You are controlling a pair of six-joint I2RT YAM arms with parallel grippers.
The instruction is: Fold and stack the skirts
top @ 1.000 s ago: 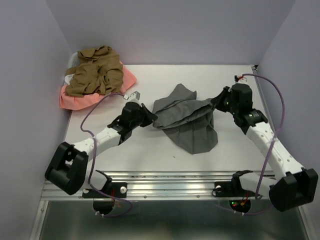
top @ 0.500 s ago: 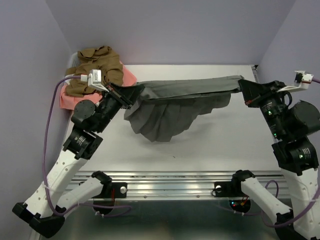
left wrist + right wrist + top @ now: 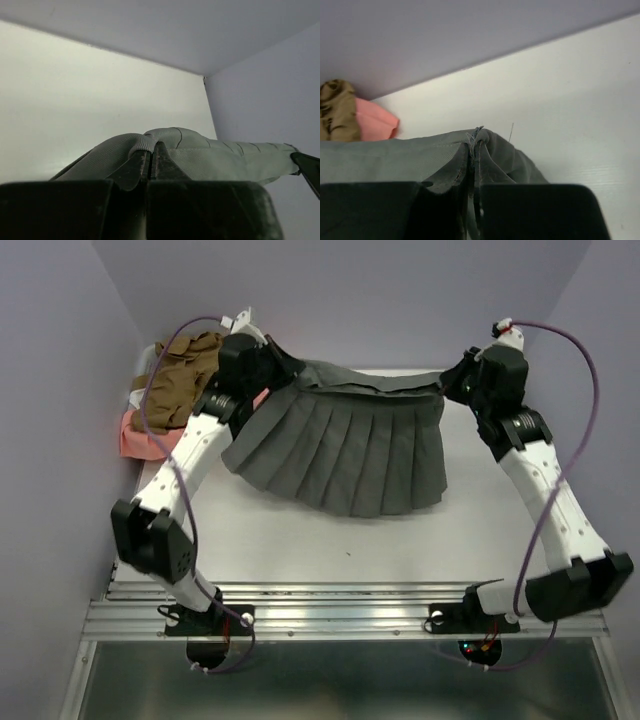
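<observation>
The grey pleated skirt (image 3: 345, 445) is stretched out between both arms at the back of the table, its waistband taut and its hem hanging above the white surface. My left gripper (image 3: 290, 368) is shut on the waistband's left end (image 3: 150, 142). At the other end my right gripper (image 3: 447, 380) is shut on the right corner (image 3: 479, 135). The tan-brown skirt (image 3: 185, 380) lies bunched on the salmon-pink skirt (image 3: 140, 435) at the back left, beside the left arm. The tan-brown skirt (image 3: 335, 110) and the salmon-pink skirt (image 3: 375, 122) also show in the right wrist view.
Purple walls close in the table (image 3: 300, 540) at the back and on both sides. A white basket edge (image 3: 138, 390) peeks out behind the pile at the left wall. The metal rail (image 3: 340, 605) with the arm bases runs along the near edge.
Both arms rose and moved back, pulling the grey skirt from a crumpled heap into a wide, taut spread with its pleats fanned out. Both grips stayed shut.
</observation>
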